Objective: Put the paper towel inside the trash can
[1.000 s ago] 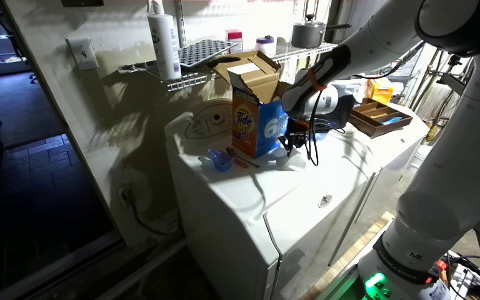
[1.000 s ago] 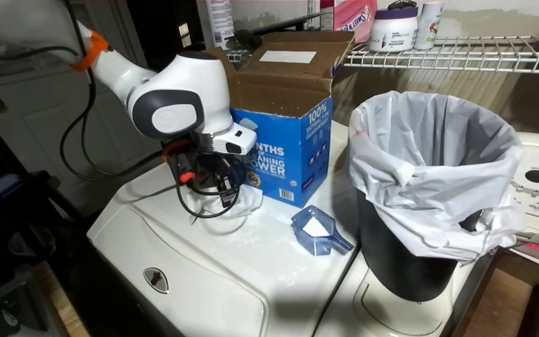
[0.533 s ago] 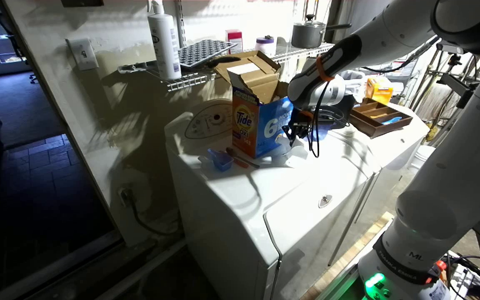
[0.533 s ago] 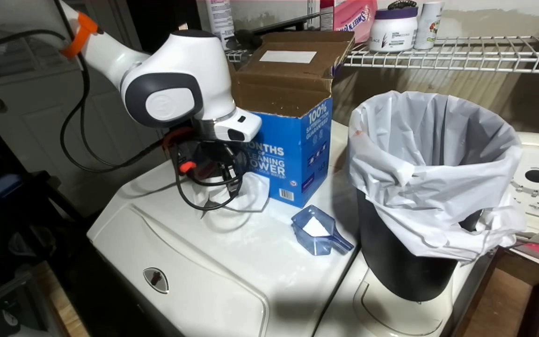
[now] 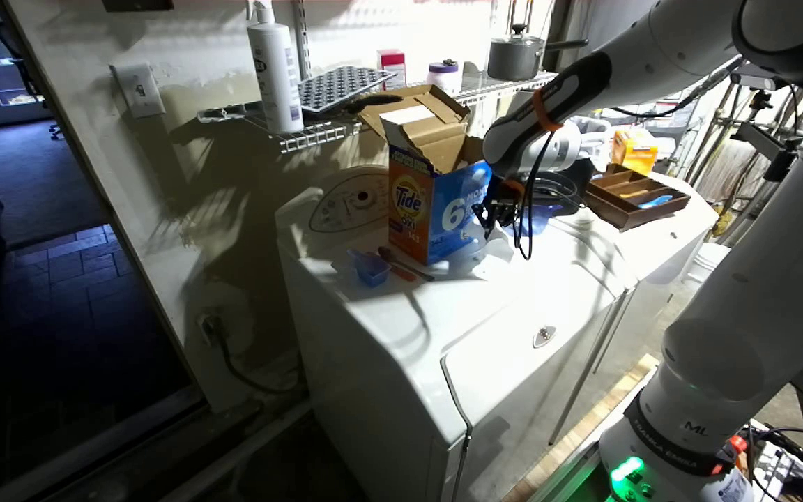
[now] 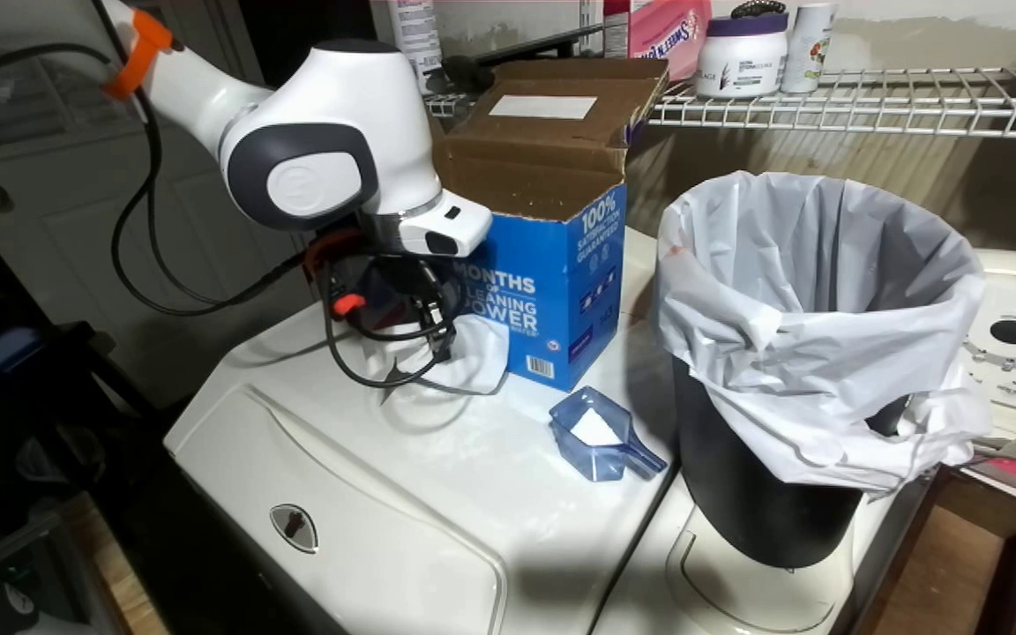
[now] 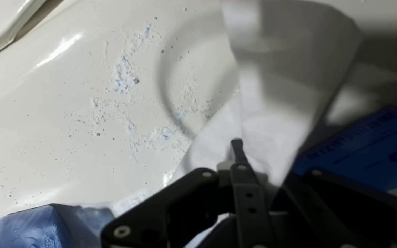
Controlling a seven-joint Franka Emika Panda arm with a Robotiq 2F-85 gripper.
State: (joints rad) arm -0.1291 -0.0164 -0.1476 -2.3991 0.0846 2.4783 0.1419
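Tool point(image 7: 256, 174) pinches the paper towel point(image 7: 281, 110), sits higher than a second ago: lift looks underway, carry to trash can point(image 6: 764, 494) still due.

1. In both exterior views the cardboard box point(image 6: 552, 256) stands on an appliance point(image 6: 437, 503).
2. In an exterior view the trash can point(image 6: 750, 485) stands right of it, on the neighbouring appliance point(image 6: 755, 595).
3. A scoop point(image 6: 596, 441) lies before the box, left of the can.
4. The paper towel point(image 6: 479, 353) is in the gripper point(image 6: 440, 348), left of that scoop and just before the box.
5. In an exterior view a second scoop point(image 5: 371, 268) lies left of the box, a utensil point(image 5: 408, 267) between them.
6. There, a divided tray point(image 5: 605, 209) lies right of the box, well apart.
7. A shelf point(image 6: 914, 108) runs behind box and can; on it a jar point(image 6: 742, 62) stands left of a canister point(image 6: 808, 48).
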